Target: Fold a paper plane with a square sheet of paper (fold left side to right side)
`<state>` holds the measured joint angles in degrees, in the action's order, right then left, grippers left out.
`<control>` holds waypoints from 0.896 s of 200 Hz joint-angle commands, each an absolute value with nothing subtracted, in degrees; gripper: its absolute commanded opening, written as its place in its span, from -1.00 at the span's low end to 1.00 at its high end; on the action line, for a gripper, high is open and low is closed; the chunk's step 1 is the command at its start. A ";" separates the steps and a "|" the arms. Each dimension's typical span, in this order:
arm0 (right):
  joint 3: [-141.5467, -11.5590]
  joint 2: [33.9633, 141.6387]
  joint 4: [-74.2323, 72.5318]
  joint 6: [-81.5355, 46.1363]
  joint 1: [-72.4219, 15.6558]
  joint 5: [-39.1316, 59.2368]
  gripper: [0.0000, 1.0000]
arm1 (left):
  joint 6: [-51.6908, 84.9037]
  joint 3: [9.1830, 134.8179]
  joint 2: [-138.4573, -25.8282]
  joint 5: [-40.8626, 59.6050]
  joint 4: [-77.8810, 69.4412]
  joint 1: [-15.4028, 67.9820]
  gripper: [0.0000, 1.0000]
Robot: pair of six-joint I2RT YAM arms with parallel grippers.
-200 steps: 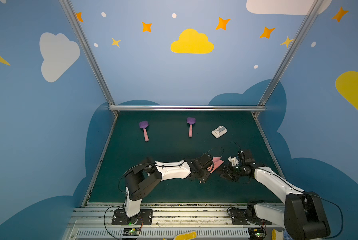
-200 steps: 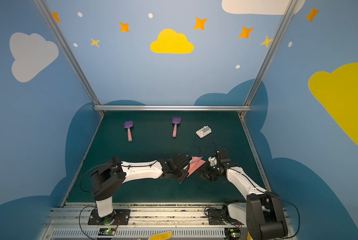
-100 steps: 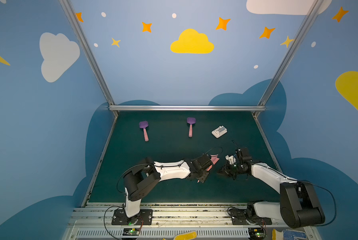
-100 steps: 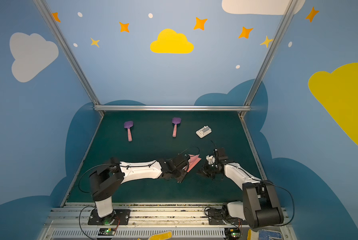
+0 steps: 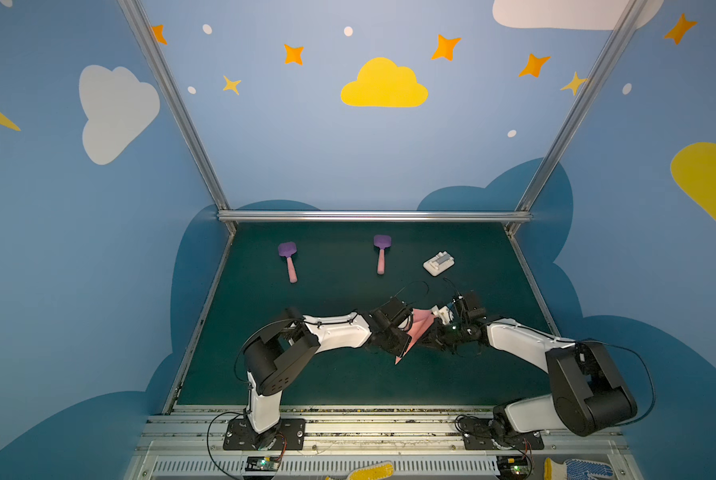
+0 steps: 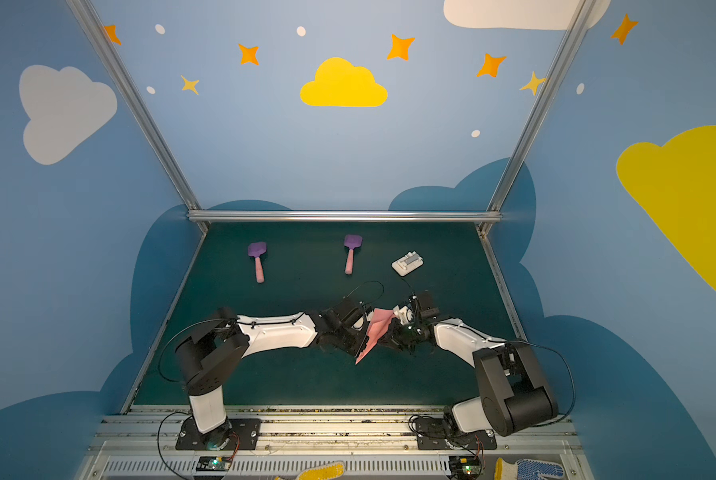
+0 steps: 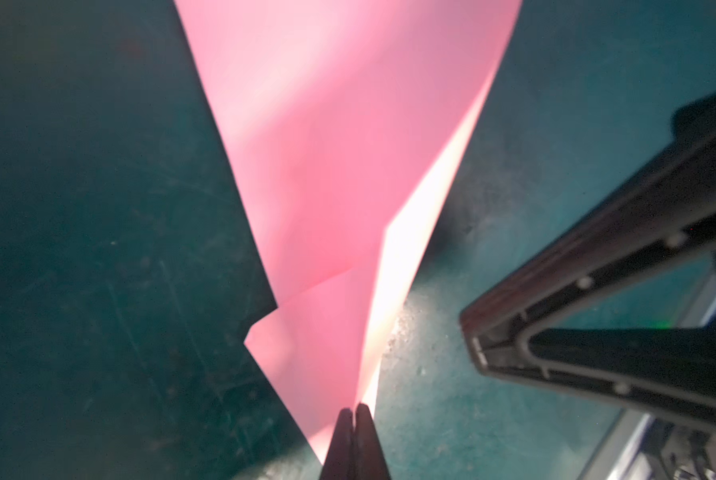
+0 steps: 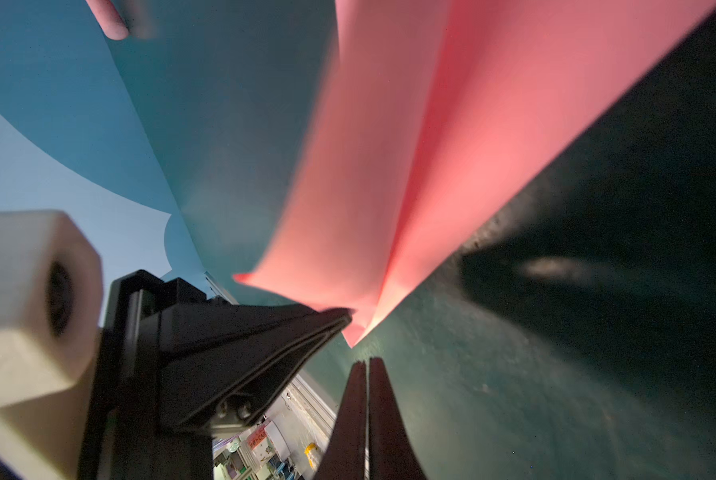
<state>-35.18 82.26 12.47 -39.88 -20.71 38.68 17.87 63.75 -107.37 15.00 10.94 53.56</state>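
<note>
the paper plane (image 5: 415,332), thin, light and crease-prone, is at the near middle of the desk (image 5: 348,382), pinched by the left jaws; right jaws clenched empty beside it; best grasped on the layered spine, not wings.

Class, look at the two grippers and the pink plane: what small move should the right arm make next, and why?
Probably open the right gripper and ease it forward onto the plane. Its jaws are shut just short of the plane's corner, holding nothing, while the left gripper pinches the plane.
</note>
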 commanded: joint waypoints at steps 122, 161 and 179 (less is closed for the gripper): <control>-36.21 81.45 12.31 -42.46 -21.82 35.60 -0.23 | 17.11 64.77 -109.29 19.16 11.94 52.47 -0.93; -33.45 74.93 15.04 -46.78 -17.98 32.59 0.14 | 17.30 64.83 -108.77 17.85 12.13 52.56 -0.93; -33.39 72.80 16.44 -48.43 -16.51 32.17 0.20 | 17.21 64.78 -108.55 17.63 12.22 52.64 -0.88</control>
